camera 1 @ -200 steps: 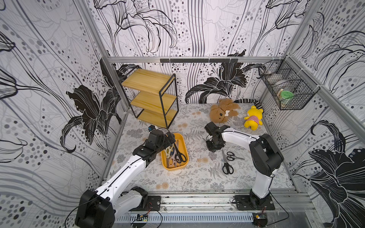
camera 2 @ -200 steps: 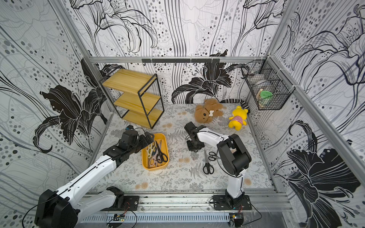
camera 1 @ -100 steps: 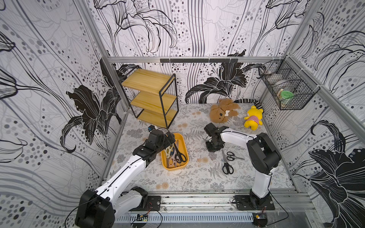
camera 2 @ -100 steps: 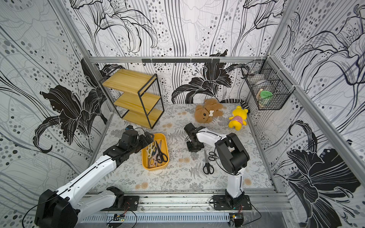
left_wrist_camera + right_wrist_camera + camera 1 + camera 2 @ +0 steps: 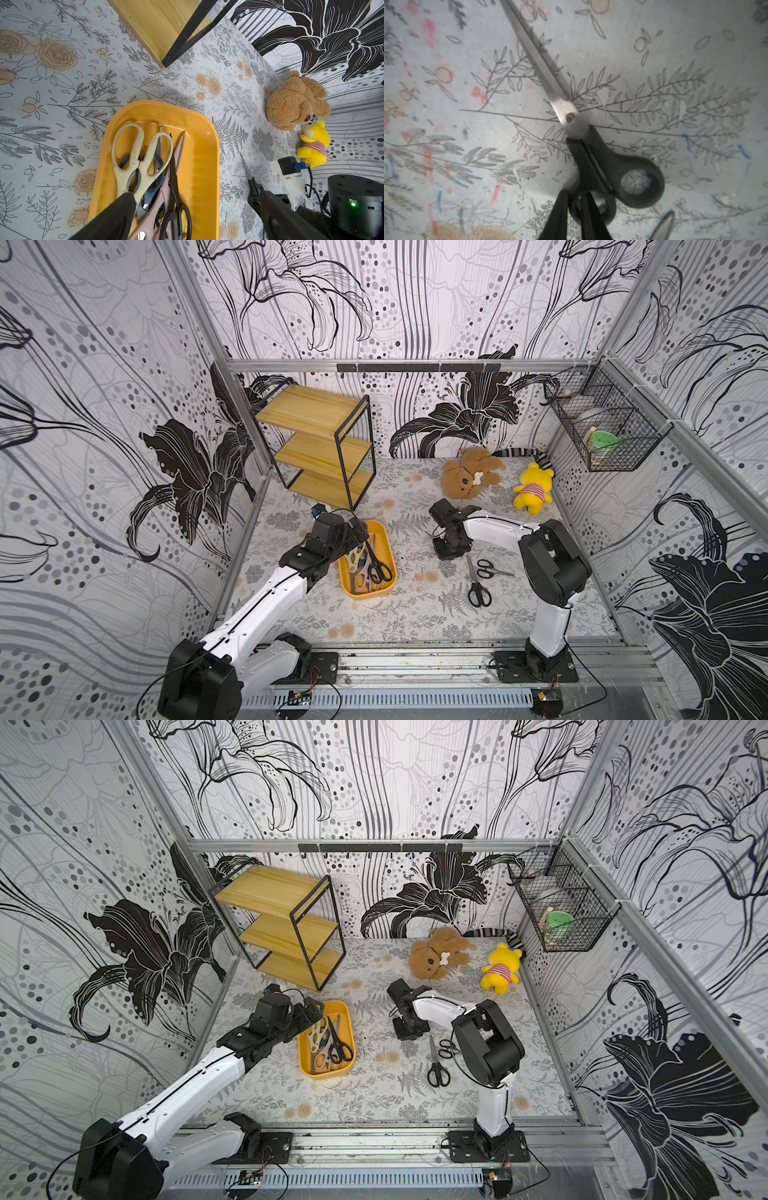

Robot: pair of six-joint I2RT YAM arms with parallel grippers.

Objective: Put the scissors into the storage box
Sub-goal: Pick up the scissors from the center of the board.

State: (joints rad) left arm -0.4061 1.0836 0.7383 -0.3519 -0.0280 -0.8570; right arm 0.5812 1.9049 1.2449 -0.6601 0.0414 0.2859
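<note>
One orange box (image 5: 200, 166) left of centre, four scissors (image 5: 143, 164) inside, cream, blue, pink, black, three black-handled pairs (image 5: 477, 587) on mat (image 5: 415, 614) at right, third pair (image 5: 577, 128) steel-bladed, handle ring pinched by right gripper (image 5: 574, 192), left gripper (image 5: 195, 194) spread above box.

The storage box (image 5: 205, 158) is orange-yellow, and inside it lie cream shears (image 5: 135, 160), a dark blue pair (image 5: 152, 190), a pale pink pair (image 5: 164, 195) and a black-handled pair (image 5: 174, 187), their blades steel-grey. Around the box the table cover (image 5: 415, 614) is pale grey, printed with grey ferns and tan roses, and right of the box black-handled scissors (image 5: 591, 149) show silver blades. Behind the box stand a yellow-wood shelf (image 5: 316, 439) with a black frame, a brown teddy (image 5: 469, 477) and a yellow plush toy (image 5: 534, 491) in a pink-striped top.
</note>
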